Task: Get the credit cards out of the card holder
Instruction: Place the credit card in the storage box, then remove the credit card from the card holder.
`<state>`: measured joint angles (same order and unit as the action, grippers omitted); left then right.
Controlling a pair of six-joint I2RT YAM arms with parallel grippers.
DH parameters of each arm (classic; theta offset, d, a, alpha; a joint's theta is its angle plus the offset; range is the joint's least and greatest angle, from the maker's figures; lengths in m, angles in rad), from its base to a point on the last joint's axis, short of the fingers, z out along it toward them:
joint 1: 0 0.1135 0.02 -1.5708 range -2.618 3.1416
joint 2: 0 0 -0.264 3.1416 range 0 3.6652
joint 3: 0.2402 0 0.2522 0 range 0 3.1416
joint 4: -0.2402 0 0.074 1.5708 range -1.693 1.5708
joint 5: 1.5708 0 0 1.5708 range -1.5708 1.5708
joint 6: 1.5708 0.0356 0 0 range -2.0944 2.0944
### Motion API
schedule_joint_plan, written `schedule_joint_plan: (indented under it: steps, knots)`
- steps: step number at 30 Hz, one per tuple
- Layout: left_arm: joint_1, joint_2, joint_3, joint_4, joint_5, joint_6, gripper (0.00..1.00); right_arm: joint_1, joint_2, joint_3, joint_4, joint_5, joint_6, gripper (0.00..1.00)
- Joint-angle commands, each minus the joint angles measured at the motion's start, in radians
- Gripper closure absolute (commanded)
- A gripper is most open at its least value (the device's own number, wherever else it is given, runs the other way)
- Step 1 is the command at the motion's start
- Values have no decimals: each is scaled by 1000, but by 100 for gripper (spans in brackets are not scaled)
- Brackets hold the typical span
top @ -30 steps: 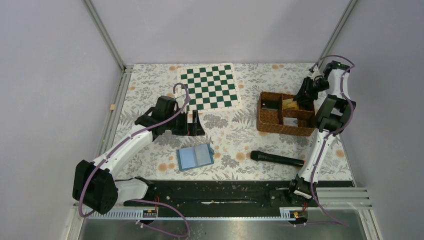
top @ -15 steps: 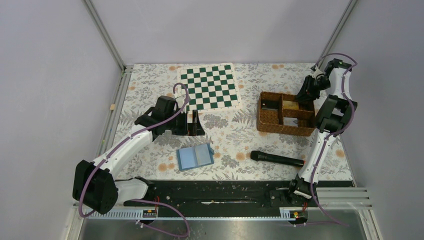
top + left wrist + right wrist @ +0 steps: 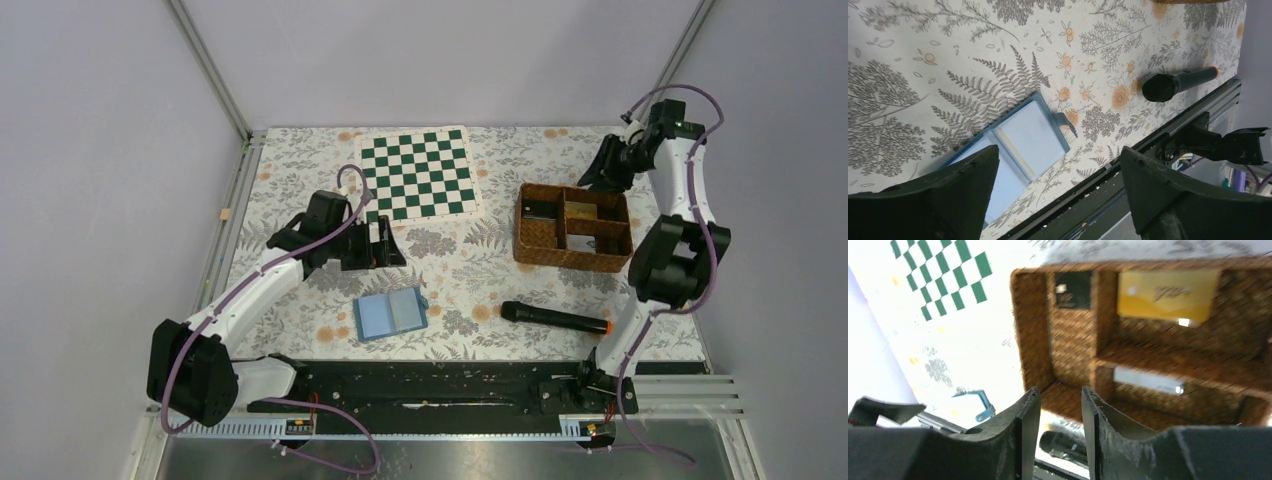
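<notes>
Your right arm has lifted back out of the wicker basket (image 3: 521,228) since a second ago. The right gripper (image 3: 592,178) now hangs past the basket's far rim, toward the far right corner of the flowered table (image 3: 300,160). In the right wrist view its jaws stand a narrow gap apart with nothing between them (image 3: 1060,392).

One tan-gold credit card (image 3: 581,211) lies flat in the basket's far middle compartment and shows clearly from the wrist (image 3: 1168,294). A black card (image 3: 1072,290) lies in the left compartment. A pale item (image 3: 1147,380) sits in the near compartment, too blurred to name.

Your left arm has edged only slightly. The left gripper (image 3: 383,246) hovers left of the table's centre, with its jaws spread wide and empty (image 3: 1058,155).

The card holder (image 3: 390,314) lies open on the table close to the near edge, left of its middle. Its light blue inner faces are up, well apart from both grippers. From the left wrist it shows below the spread fingers (image 3: 1023,140), with one leaf partly hidden by the left finger.

The black microphone (image 3: 553,318) lies along the near edge toward the right. The green-and-white chequered board (image 3: 418,172) lies at the middle of the far edge.
</notes>
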<state>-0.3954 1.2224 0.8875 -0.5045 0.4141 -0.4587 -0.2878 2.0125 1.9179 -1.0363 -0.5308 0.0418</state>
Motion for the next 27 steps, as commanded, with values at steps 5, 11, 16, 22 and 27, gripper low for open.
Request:
schedule_joint_plan:
  steps: [5,11,16,22,27]
  knots:
    - [-41,53,-103,40,49,-92,29,246,-442,-537,321,17,189,57]
    - [-62,-10,-258,158,24,-199,53,511,-665,-833,560,13,375,57]
    - [-74,-38,-335,202,-79,-239,53,739,-757,-983,736,42,497,57]
    - [-75,-95,-382,213,-212,-256,53,992,-751,-1063,908,257,589,39]
    - [-75,-95,-407,231,-200,-268,54,1130,-603,-981,879,422,512,34]
